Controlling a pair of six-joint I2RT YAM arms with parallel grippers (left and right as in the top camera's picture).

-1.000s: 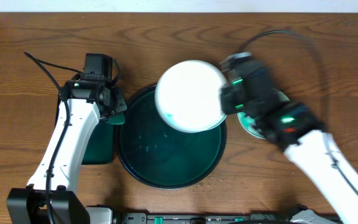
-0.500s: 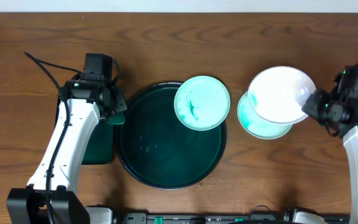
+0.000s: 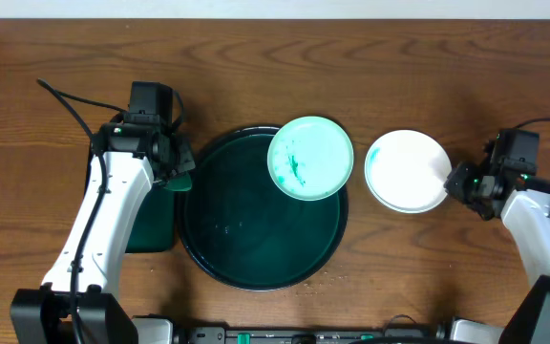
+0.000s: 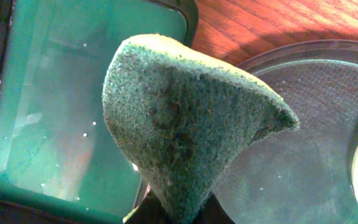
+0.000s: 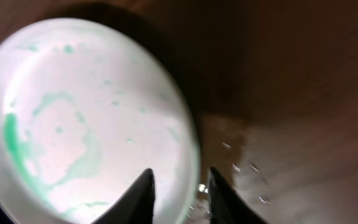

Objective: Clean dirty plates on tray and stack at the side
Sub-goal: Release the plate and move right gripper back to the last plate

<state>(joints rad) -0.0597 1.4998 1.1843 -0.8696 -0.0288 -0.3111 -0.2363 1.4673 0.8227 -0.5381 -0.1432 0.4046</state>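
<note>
The right pincer point(image 5: 179, 190) is seen part open, its two fingers set astride the near rim of the top plate point(image 5: 86, 118). As far as can be judged, nothing is gripped. That plate is laid flat just ahead of the fingers, at the side, and faint green streaks are left on it. Farther ahead, a narrow gap away, the smeared plate point(image 3: 310, 158) is found on the near edge of the tray point(image 3: 256, 258). Beyond the tray, the left pincer point(image 3: 179, 177) is clamped on the sponge point(image 4: 185, 124), which is held over the gap between tray and small tray point(image 4: 55, 112).

The rim could be caught by a finger as the right pincer is drawn back, and the wet plate could be dragged askew. Drops on the wood beside it suggest that it would slide easily.

Half a second earlier the top plate was held raised and tilted over a mint plate. Now it is set down and that plate is covered. The left pincer and sponge are unmoved.
</note>
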